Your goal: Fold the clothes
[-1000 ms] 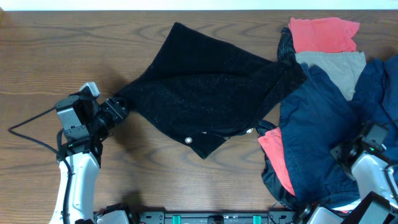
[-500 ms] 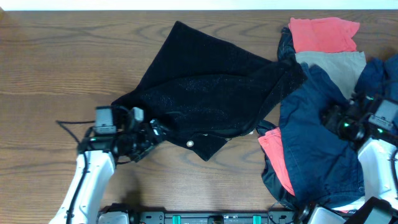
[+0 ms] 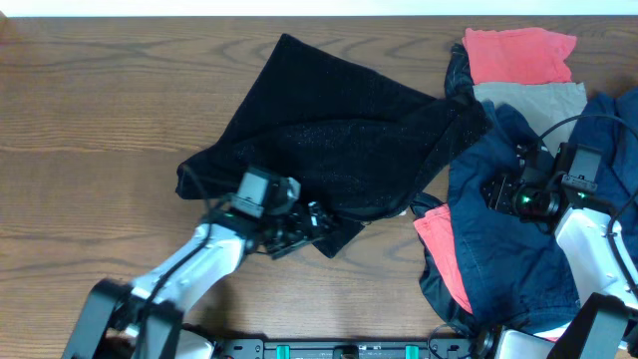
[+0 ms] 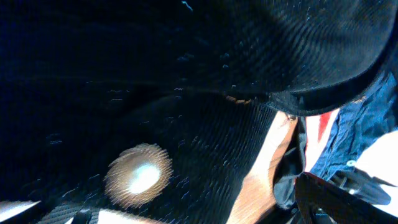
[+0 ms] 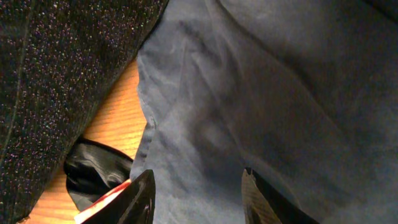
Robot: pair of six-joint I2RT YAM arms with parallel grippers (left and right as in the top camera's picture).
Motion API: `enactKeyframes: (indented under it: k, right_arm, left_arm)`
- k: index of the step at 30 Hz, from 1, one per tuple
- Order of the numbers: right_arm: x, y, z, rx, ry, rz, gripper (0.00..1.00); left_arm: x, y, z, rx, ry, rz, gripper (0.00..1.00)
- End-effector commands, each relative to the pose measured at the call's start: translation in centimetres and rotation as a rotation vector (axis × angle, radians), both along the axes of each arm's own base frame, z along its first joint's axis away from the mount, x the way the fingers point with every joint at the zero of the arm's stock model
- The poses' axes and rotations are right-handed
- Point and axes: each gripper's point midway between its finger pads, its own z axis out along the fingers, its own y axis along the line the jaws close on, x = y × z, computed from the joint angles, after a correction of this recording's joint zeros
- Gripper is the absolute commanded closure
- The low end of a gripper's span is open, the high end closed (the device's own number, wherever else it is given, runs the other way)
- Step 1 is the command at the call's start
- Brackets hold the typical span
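The black, fuzzy, speckled garment (image 3: 329, 130) lies spread in the middle of the table, with its lower corner pointing at the front edge. My left gripper (image 3: 314, 221) is open and low over that lower corner. In the left wrist view the black fabric (image 4: 186, 74) fills most of the frame and one pale round button (image 4: 138, 176) lies between my left fingers (image 4: 196, 204). My right gripper (image 3: 490, 189) is open over the navy-blue garment (image 3: 508, 239), just right of the black garment's right edge. In the right wrist view its fingers (image 5: 199, 186) hover over navy cloth (image 5: 280, 93), with the black garment (image 5: 50, 74) at the left.
A red cloth (image 3: 518, 52) and a grey cloth (image 3: 538, 105) lie at the back right. Another red cloth (image 3: 444, 249) pokes out under the navy garment. Bare wooden table (image 3: 100, 100) shows to the left.
My left gripper has moved right, from the garment's left corner to its lower corner; the garment has stayed in place. My right gripper has moved left and back, onto the navy garment.
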Motion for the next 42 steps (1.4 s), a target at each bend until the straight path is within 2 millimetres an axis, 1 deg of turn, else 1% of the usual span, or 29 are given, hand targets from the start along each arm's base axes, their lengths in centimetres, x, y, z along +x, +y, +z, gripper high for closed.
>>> enactKeyframes:
  k: [1,2,3,4,5,7,8,11,12,14,15,17,18,20,22,24,26,28,31,35,38,40,42]
  right_arm:
    - [-0.1,0.3,-0.4,-0.011,0.007,0.031,0.56]
    - [-0.1,0.3,-0.4,-0.011,0.007,0.031,0.55]
    - [-0.1,0.3,-0.4,-0.011,0.007,0.031,0.55]
    - [-0.1,0.3,-0.4,-0.011,0.007,0.031,0.56]
    - [-0.1,0.3,-0.4,-0.011,0.007,0.031,0.56]
    - [-0.2,0.1,-0.5,-0.022,0.013,0.025,0.59]
    - [-0.3,-0.2,-0.6,-0.037,0.021,0.018,0.59]
    - [-0.8,-1.1,-1.0,-0.078,0.054,-0.022,0.62]
    - [-1.0,-1.3,-1.2,-0.090,0.068,-0.036,0.63]
    - [-1.4,-2.1,-1.5,-0.120,0.100,-0.076,0.66]
    - [-1.6,-2.5,-1.8,-0.134,0.117,-0.099,0.66]
    - [-1.9,-2.5,-2.2,-0.134,0.140,-0.107,0.66]
    - [-2.0,-2.3,-2.5,-0.123,0.150,-0.103,0.66]
    - [-2.0,-1.7,-2.7,-0.089,0.153,-0.088,0.66]
    - [-1.5,0.1,-2.4,-0.014,0.118,-0.007,0.67]
    - [-0.8,3.1,-1.6,0.080,0.047,0.134,0.68]
    - [-0.6,5.0,-1.2,0.107,0.019,0.218,0.68]
    - [-0.7,6.2,-1.3,0.083,0.016,0.287,0.66]
    - [-0.8,7.1,-2.0,0.013,0.036,0.338,0.62]
    - [-0.4,7.7,-3.6,-0.044,0.058,0.371,0.61]
    - [0.0,7.2,-5.6,-0.069,0.090,0.363,0.61]
    - [0.2,6.2,-6.9,-0.106,0.122,0.323,0.59]
    - [0.4,3.8,-8.3,-0.182,0.173,0.204,0.58]
  left_arm:
    - [-1.2,-1.7,-1.4,0.004,0.087,0.025,0.16]
    - [-1.5,-2.1,-1.6,0.006,0.092,0.012,0.30]
    - [-1.8,-2.3,-1.9,0.016,0.094,0.001,0.46]
    - [-2.0,-2.1,-2.3,0.034,0.097,-0.001,0.68]
    - [-2.1,-1.8,-2.6,0.054,0.100,-0.001,0.94]
    - [-2.5,-0.5,-3.1,0.091,0.141,0.020,0.94]
    - [-2.9,0.4,-3.3,0.112,0.177,0.040,0.94]
    - [-3.6,3.7,-3.4,0.163,0.223,0.045,0.94]
    - [-3.8,5.1,-3.3,0.178,0.235,0.048,0.94]
    - [-4.0,8.6,-2.9,0.230,0.253,0.088,0.94]
    - [-4.0,10.9,-2.7,0.277,0.262,0.126,0.94]
    - [-3.8,15.3,-1.8,0.366,0.271,0.212,0.94]
    - [-3.6,17.5,-1.2,0.407,0.267,0.259,0.94]
    - [-3.2,21.1,0.0,0.460,0.260,0.365,0.94]
    - [-2.6,23.4,1.2,0.457,0.242,0.472,0.94]
    - [-2.0,24.5,1.9,0.425,0.221,0.541,0.94]
    - [-1.9,24.7,2.1,0.400,0.217,0.569,0.94]
    - [-2.0,24.7,2.0,0.399,0.223,0.567,0.94]
    - [-2.2,24.6,1.9,0.398,0.235,0.563,0.94]
    - [-2.2,24.6,1.9,0.398,0.235,0.563,0.94]
    - [-2.2,24.6,1.9,0.398,0.235,0.563,0.94]
    - [-2.3,24.6,1.9,0.398,0.238,0.563,0.94]
    - [-2.4,24.5,1.9,0.397,0.243,0.561,0.94]
